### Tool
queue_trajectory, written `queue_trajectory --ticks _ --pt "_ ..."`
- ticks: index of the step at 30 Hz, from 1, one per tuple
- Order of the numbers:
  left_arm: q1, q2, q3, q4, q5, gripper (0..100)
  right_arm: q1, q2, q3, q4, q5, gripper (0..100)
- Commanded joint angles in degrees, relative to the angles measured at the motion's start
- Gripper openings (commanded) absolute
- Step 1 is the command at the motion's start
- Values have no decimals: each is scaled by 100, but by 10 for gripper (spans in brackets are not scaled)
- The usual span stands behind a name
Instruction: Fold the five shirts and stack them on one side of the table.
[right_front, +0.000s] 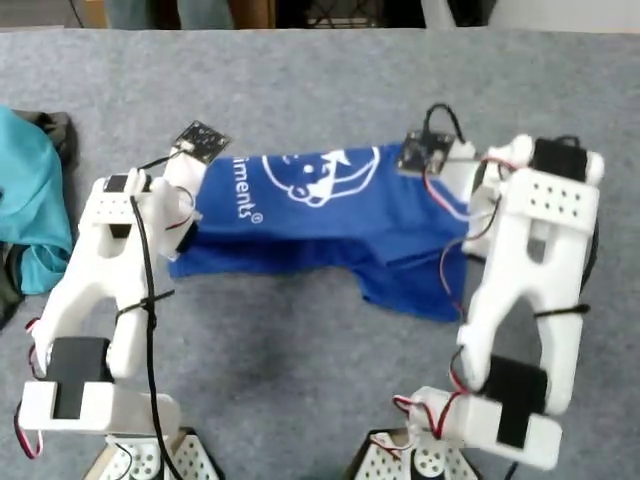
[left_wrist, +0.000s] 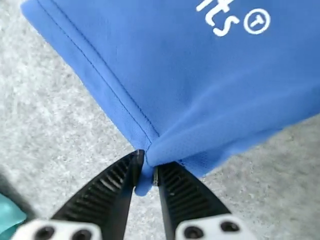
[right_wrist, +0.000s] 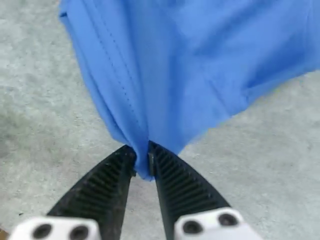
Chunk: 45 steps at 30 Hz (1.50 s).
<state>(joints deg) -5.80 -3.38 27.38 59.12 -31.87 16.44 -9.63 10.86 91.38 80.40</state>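
1. left tool (left_wrist: 145, 175): closed onto a corner of the blue shirt (right_front: 320, 200). a small tab of cloth is pinched between its black ribbed fingers (left_wrist: 112, 187), just where the stitched hem ends.
2. right tool (right_wrist: 142, 162): also clamped shut, on a bunched fold of the same shirt with several layers gathered in its grip.
3. the shirt lies across the middle of the bench (right_front: 300, 370), stretched between the two tools with the print facing up. a loose flap sags toward the arm bases beside the right arm.
4. the step in hand looks like a fold with both ends held. to do it well:
   - raise both ends together and level, so the cloth stays taut and does not twist.
   - go gently on the left, where the pinch is thin and right at the corner; a hard tug could pull it free.
   - lay the held edge down square on the rest before letting go.
   - deal with the loose flap, or it will spoil the fold.
5. the bench has a grey, felt-like cover. it probably drags on cloth, so lifting is likely better than sliding.
6. at the left edge, well apart from the blue shirt, a teal shirt (right_front: 25, 200) lies heaped over a dark garment (right_front: 58, 128). neither is folded, so much of the task looks undone.
7. past the far edge of the bench are floor and bits of furniture, too cut off to make out.
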Motion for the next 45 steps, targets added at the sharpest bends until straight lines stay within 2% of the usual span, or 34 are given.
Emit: queue_trajectory --ticks 1,7,15,20,22,26,29,36,38,40,42,45 --pt "-40 -62 -57 -105 -114 29 88 -488 752 -343 79 13" --pt "92 -53 224 -70 -132 29 255 -602 1613 -870 88 13" --pt "154 -53 646 -62 -633 29 273 -576 1877 -932 88 13" --pt "92 -53 673 -62 -686 30 237 -602 1930 -932 123 18" --pt "75 -53 655 26 -703 46 255 -620 1886 -932 149 74" --pt "-75 -62 453 624 -668 202 264 -629 1684 -888 141 238" --pt "-444 -62 40 853 -659 218 264 -629 1402 -800 141 305" --pt "-1112 -62 -1209 1934 -695 216 264 -620 462 -536 114 218" --pt "-1147 -62 -1560 1996 -668 202 290 -585 110 -554 -132 129" --pt "-1156 -62 -1930 2004 -642 119 273 -567 -224 -580 -431 6" --pt "-1015 0 -2211 2004 -396 16 158 -558 -444 -791 -818 41" --pt "-725 62 -2264 1758 475 55 -70 -558 -567 -1389 -1582 14"
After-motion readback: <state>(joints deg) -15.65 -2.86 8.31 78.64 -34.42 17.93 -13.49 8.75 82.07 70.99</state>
